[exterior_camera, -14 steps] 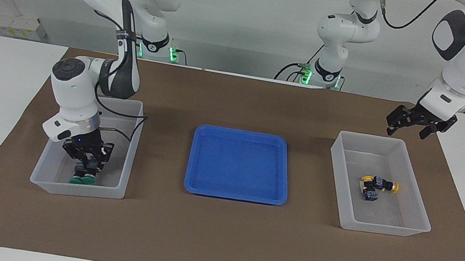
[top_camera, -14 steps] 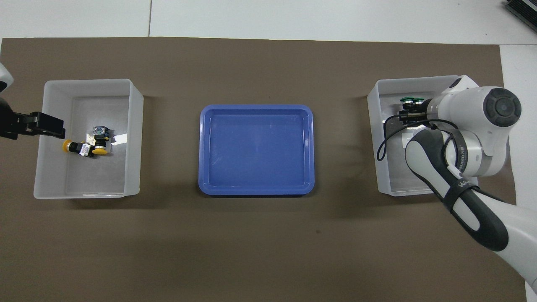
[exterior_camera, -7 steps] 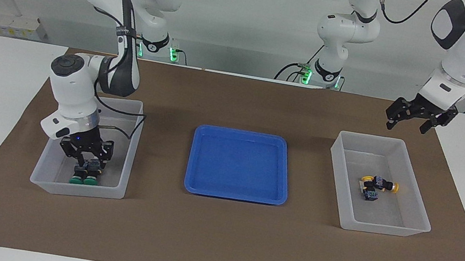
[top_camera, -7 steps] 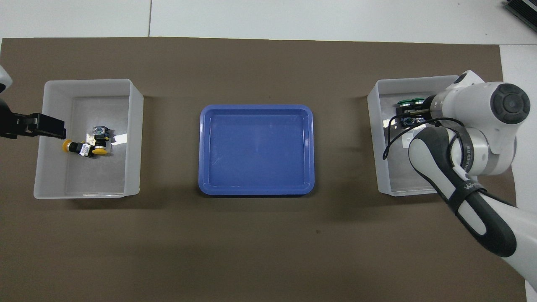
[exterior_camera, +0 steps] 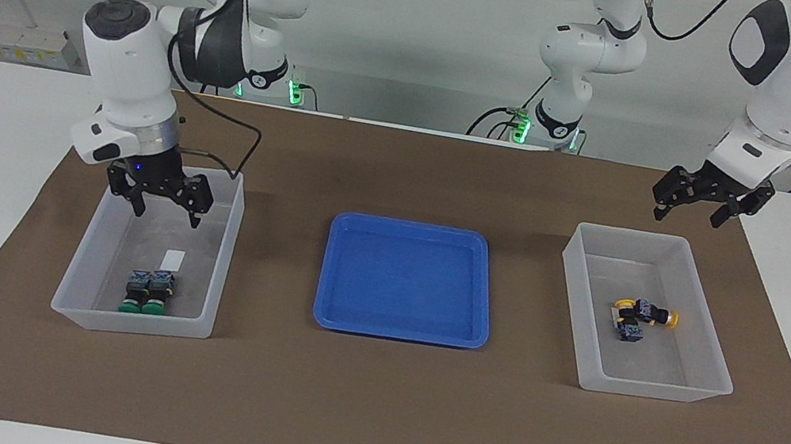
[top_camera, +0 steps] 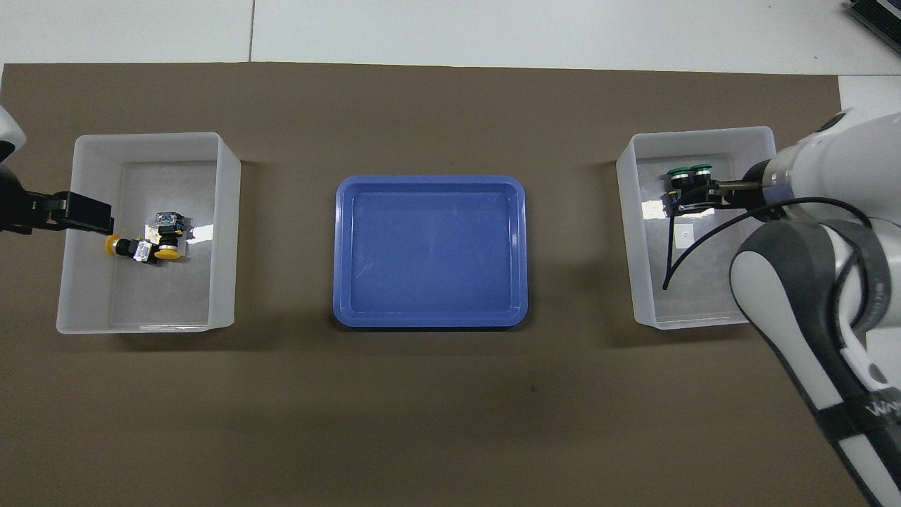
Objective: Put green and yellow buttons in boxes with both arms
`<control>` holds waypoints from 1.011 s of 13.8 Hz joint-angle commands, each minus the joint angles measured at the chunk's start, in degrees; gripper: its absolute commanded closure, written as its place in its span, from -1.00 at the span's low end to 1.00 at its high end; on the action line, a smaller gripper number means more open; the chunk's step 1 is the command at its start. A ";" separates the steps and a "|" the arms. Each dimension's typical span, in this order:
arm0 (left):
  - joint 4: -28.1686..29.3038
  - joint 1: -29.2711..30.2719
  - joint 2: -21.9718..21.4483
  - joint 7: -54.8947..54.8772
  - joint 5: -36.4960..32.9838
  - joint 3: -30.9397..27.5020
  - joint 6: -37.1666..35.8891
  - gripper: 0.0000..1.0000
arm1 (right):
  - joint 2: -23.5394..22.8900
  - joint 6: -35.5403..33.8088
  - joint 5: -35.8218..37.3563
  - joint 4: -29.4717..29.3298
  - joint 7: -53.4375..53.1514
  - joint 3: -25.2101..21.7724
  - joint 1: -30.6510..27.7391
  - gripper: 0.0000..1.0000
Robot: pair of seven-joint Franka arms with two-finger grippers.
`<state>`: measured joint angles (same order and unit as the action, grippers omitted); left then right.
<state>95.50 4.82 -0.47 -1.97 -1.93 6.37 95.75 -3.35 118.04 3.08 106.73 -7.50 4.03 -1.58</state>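
Green buttons [exterior_camera: 146,290]: two switches side by side on the floor of the box [exterior_camera: 85,259] at the right arm's end of the table, in the part of the box farther from the robots, round caps pointing away from the robots.
Yellow buttons [exterior_camera: 642,312]: two switches touching in a small heap on the floor of the other box [exterior_camera: 707,351], at the left arm's end.
Handling: they look light, rigid and small; the domed caps seem smooth and likely to slip, so the flat sides of the dark blocky bodies are the better place to pinch.
Boxes: translucent whitish plastic, rectangular, thin upright walls; a white label [exterior_camera: 172,259] shows beside the green pair, nearer to the robots.
Blue tray [exterior_camera: 331,268]: shallow, glossy, rounded corners, between the two boxes.
Table cover [exterior_camera: 364,410]: matte brown sheet.
Right gripper [exterior_camera: 159,201]: raised over the green buttons' box, fingers spread wide, holding nothing.
Left gripper [exterior_camera: 697,207]: in the air near the yellow buttons' box, about midway along its length, fingers apart, empty.
Progress: judging by the layout, all four buttons are sorted.
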 commanded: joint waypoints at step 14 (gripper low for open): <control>1.18 -0.17 -0.76 0.13 -1.06 -0.31 0.66 -1.00 | 2.56 -26.81 -2.55 -15.50 0.30 0.63 -0.70 -1.00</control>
<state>95.56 4.83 -0.47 -1.97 -1.93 6.28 95.75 -1.33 91.67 0.77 90.19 -7.49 4.21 -1.88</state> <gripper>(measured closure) 0.000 0.000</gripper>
